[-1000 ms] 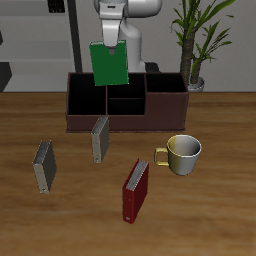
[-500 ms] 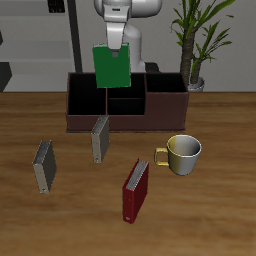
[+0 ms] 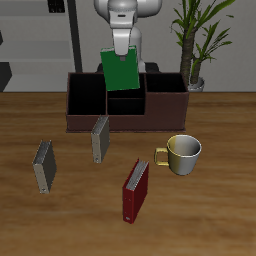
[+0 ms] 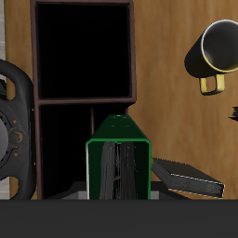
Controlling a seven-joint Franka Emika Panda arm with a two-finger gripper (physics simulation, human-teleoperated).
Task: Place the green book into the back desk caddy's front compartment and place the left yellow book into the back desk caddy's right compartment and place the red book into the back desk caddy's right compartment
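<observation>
My gripper (image 3: 122, 48) is shut on the top edge of the green book (image 3: 120, 70), which hangs upright above the middle sections of the back desk caddy (image 3: 105, 122). In the wrist view the green book (image 4: 119, 167) shows edge-on over the caddy's black interior (image 4: 82, 51). A light grey book stands on the table just before the caddy's front wall. The red book (image 3: 135, 190) stands nearer the table's front edge.
The left yellow book stands apart from the others, away from the mug. A yellow-white mug (image 3: 183, 153) sits beside the red book. A potted plant (image 3: 195, 45) stands at the caddy's far end, behind it.
The gripper has carried the green book sideways along the caddy toward the plant's end and slightly lower. The things on the table have not moved.
</observation>
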